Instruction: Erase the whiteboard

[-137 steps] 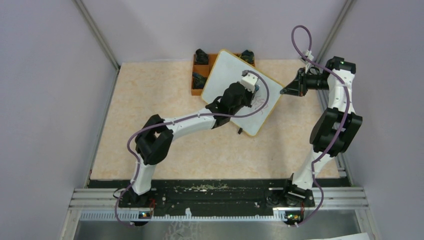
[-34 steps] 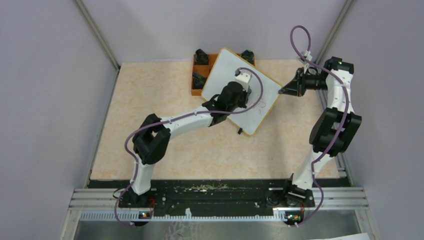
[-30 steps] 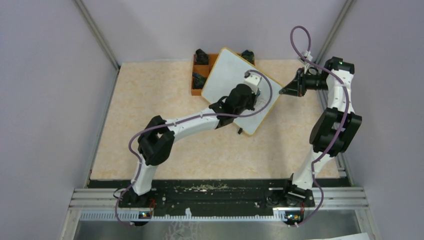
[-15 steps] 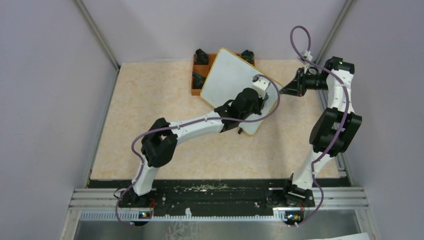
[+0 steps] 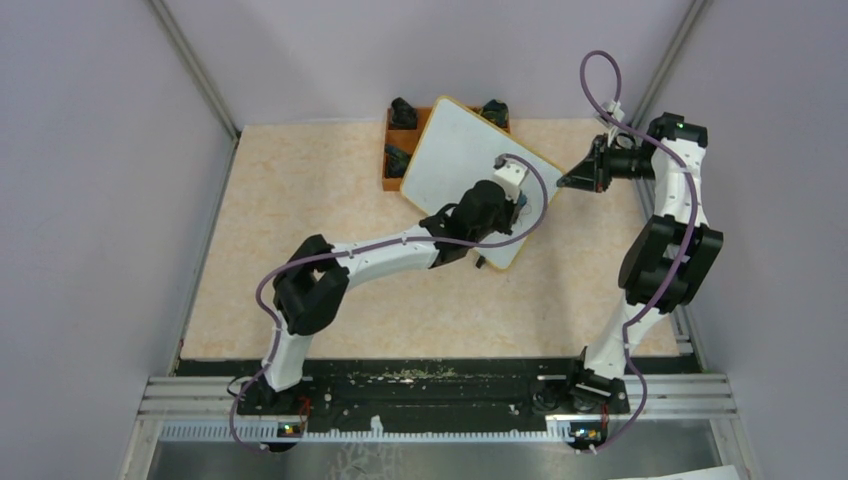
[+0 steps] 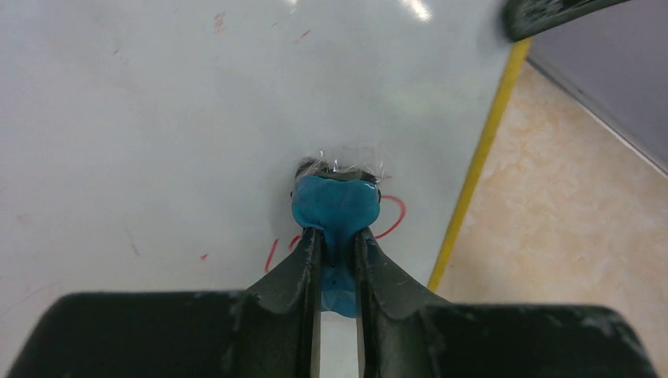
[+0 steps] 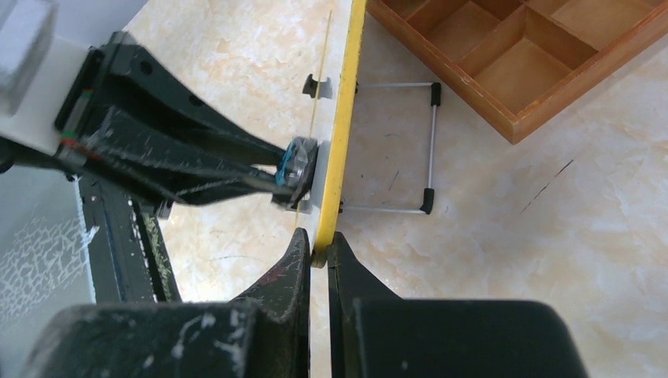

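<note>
From above, the whiteboard (image 5: pixel 455 150) sits at the far middle of the tabletop (image 5: pixel 300 220), just in front of the orange-brown tray (image 5: pixel 392 150). The right pincer (image 5: pixel 562 184) is closed on the board's right corner. The left pincer (image 5: pixel 518 200) is over the board's lower right part. The bare surface looks white from here.

In the left wrist view, the left pincer is clamped on a blue eraser (image 6: pixel 335 201), whose head presses on the board close to the yellow frame (image 6: pixel 480 150). Red strokes (image 6: pixel 390 220) curve out from beside and below the eraser, and faint red flecks (image 6: pixel 220 20) show higher up. The wide area to the left looks wiped.

In the right wrist view, the board is seen edge-on, its wire stand (image 7: pixel 432 142) behind it, and the right pincer's jaws pinch the yellow rim.

Most of the erasing seems done. Left are the strokes by the frame and the stray flecks.
</note>
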